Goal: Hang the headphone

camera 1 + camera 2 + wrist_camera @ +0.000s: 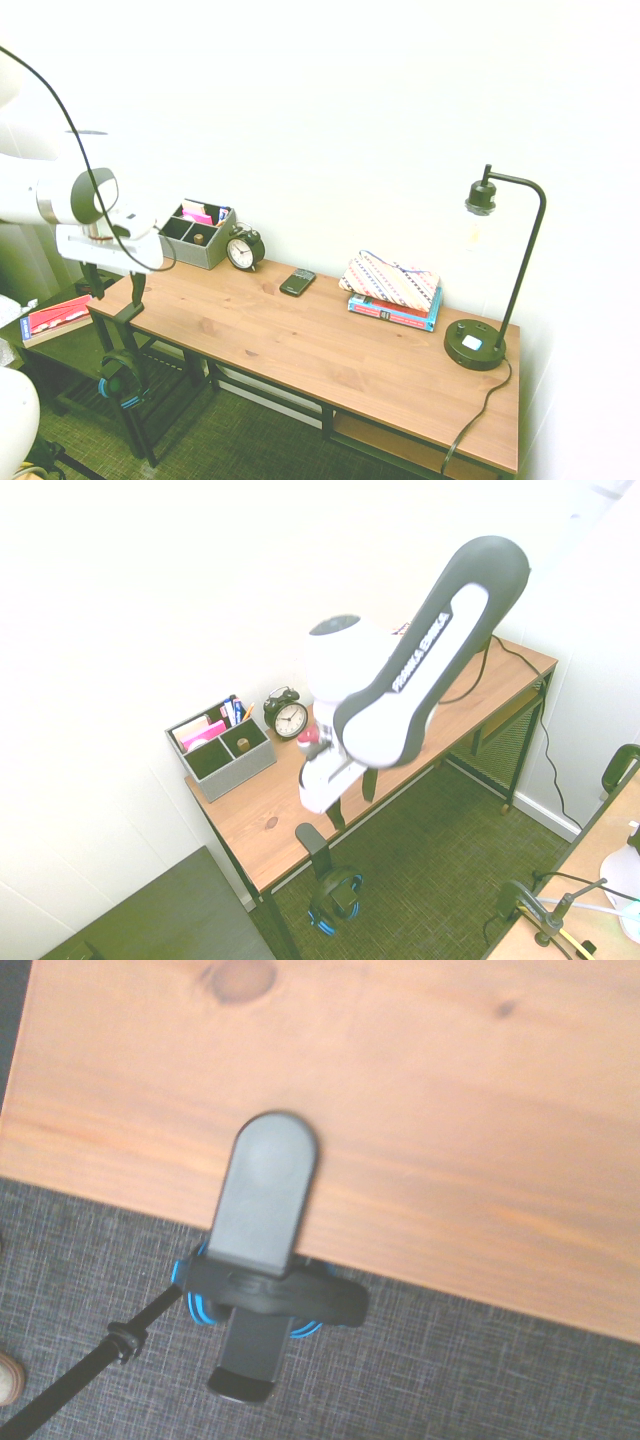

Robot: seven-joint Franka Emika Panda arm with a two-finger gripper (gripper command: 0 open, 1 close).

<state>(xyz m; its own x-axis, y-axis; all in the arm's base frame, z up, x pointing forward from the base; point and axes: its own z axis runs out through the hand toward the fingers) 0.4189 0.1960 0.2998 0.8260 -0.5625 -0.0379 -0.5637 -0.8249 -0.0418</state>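
- Headphone (pixel 335 895): hanging by its dark curved headband from a black hanger (pixel 263 1200) at the desk's edge; blue-trimmed ear cups below the top
- Tool (pixel 116 301): fingers spread wide with a gap between, nothing gripped, above the hanger
- Organizer (pixel 238 777): grey, box-shaped, divided, at one end of the desk; pens and pink and pale flat items upright in the rear part, a small brown stub in a front compartment
- Pouch (pixel 385 279): soft-looking, pale, slanting rows of coloured marks, lying on blue-and-red-edged books (pixel 393 313)
- Desk (pixel 300 335): brown wood, long grain, dark knots, dark frame beneath
- Hanger: smooth rounded plate over the wood, upturned lip at its outer end
- Alarm clock (pixel 245 250): black, round, pale dial, beside the organizer
- Phone (pixel 297 282): dark, flat, between clock and books
- Lamp (pixel 476 344): black, round base, bent tubular neck
- Floor (pixel 480 1380): grey-looking woven texture in the wrist view
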